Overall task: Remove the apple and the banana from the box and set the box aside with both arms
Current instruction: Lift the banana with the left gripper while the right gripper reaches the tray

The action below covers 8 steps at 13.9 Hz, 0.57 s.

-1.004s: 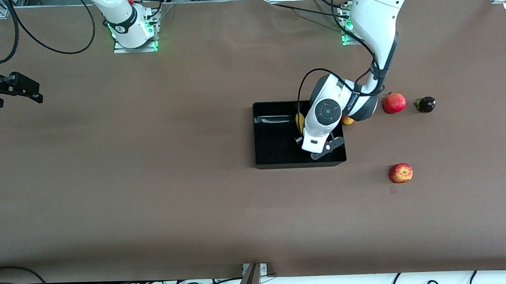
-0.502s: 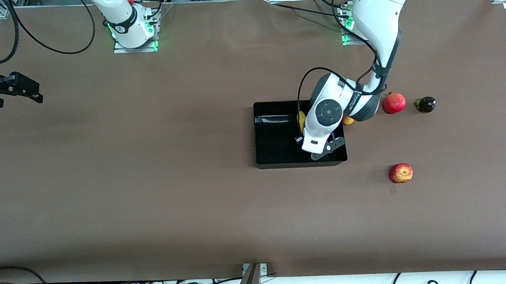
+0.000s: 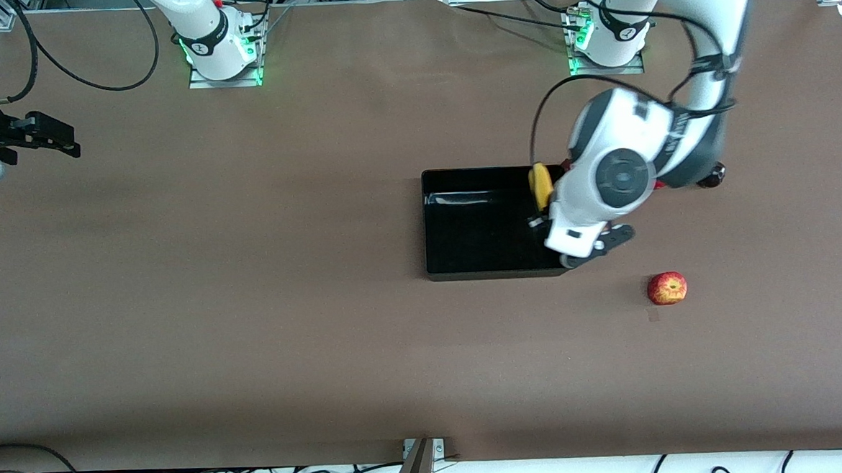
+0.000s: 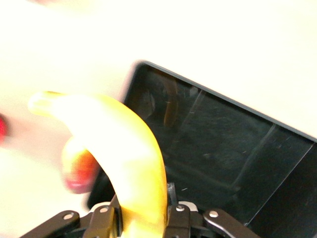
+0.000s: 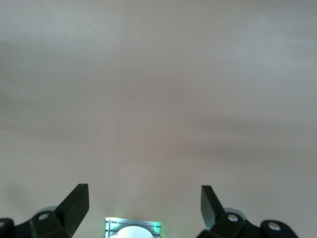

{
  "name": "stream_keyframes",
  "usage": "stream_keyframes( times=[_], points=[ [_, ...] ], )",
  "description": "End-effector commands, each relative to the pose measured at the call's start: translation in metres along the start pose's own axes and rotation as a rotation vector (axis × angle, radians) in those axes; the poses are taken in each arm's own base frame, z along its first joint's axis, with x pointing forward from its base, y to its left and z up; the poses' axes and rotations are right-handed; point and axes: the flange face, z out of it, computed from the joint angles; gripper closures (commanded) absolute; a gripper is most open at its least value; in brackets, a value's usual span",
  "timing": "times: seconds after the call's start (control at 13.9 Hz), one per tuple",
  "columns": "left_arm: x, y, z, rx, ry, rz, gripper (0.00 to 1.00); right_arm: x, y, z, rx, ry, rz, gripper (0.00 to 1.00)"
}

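Observation:
My left gripper (image 4: 143, 220) is shut on the long yellow banana (image 3: 540, 185), held in the air over the end of the black box (image 3: 464, 227) toward the left arm's end of the table. In the left wrist view the banana (image 4: 126, 148) curves up from between the fingers, with the glossy box (image 4: 233, 148) below it. The red apple (image 3: 667, 288) lies on the table, nearer to the front camera than the box and toward the left arm's end. My right gripper (image 3: 56, 140) waits open at the right arm's end of the table; its wrist view shows the right gripper (image 5: 144, 196) with nothing between its fingers.
A red-yellow mango (image 4: 79, 166) lies just outside the box; the left arm hides it in the front view. A dark round fruit (image 3: 715, 175) peeks out beside the left arm's wrist. Brown table stretches between the box and the right gripper.
The left arm has risen and swung toward its own end of the table, carrying the banana from inside the box to over the box's end wall. The right gripper has shifted slightly.

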Motion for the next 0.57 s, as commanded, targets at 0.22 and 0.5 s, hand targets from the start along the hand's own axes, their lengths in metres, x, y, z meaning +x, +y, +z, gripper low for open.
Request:
stream_keyframes(
  times=[0.22,0.5],
  points=[
    [0.085,-0.155,-0.032,0.032,-0.080,0.295,1.00,0.032,-0.117,0.038,-0.029,-0.075,-0.195,0.00],
    [0.153,-0.232,-0.005,0.020,0.018,0.402,1.00,0.074,-0.248,0.096,-0.046,-0.036,-0.151,0.00]
  ],
)
